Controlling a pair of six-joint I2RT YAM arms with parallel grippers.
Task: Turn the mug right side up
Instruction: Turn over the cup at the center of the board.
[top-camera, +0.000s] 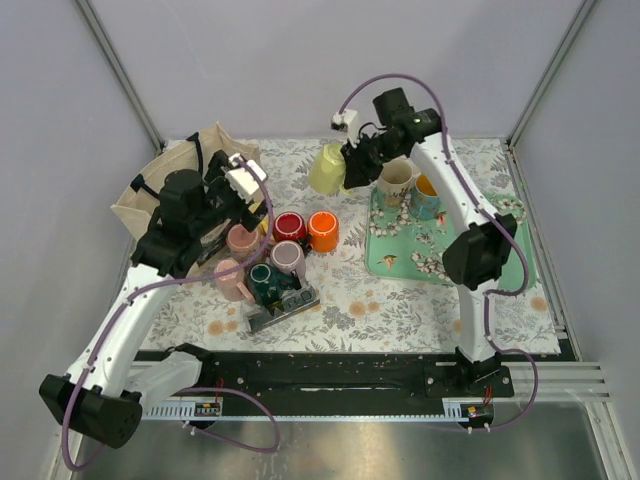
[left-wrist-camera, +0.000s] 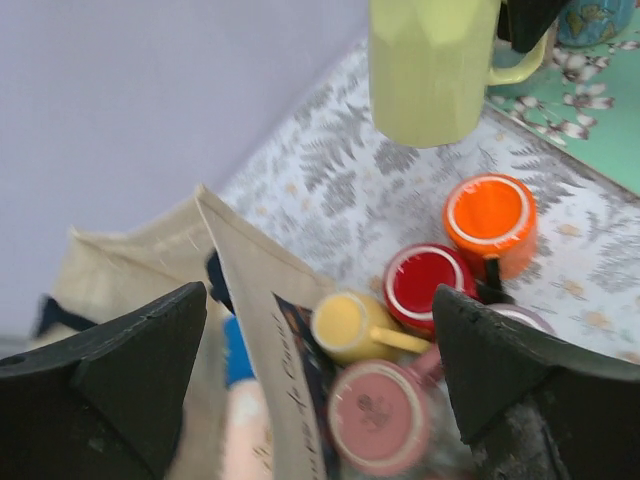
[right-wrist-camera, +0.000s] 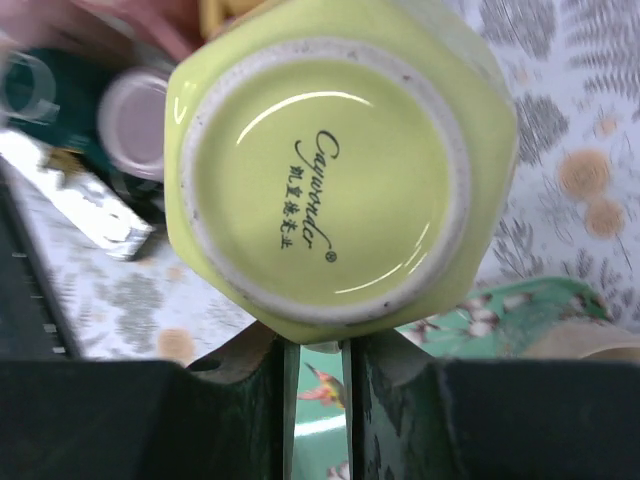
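Top view: lime mug (top-camera: 327, 170) sits upper centre, looks lifted off the worktop (top-camera: 400, 310), touching the right jaws on their left side; right arm (top-camera: 470, 250) is far nearer.
Left wrist: left jaws wide, empty; mug top right, well apart, right jaws clamped on its handle (left-wrist-camera: 515, 72).
Right wrist: base faces us, axis along the view.

Bright, even diffuse light, soft shadows. Glare arcs on lime-green glazed ceramic mug (right-wrist-camera: 325, 190) base just above right jaws. Pink ceramic cup (left-wrist-camera: 378, 415) between left jaws blurred.
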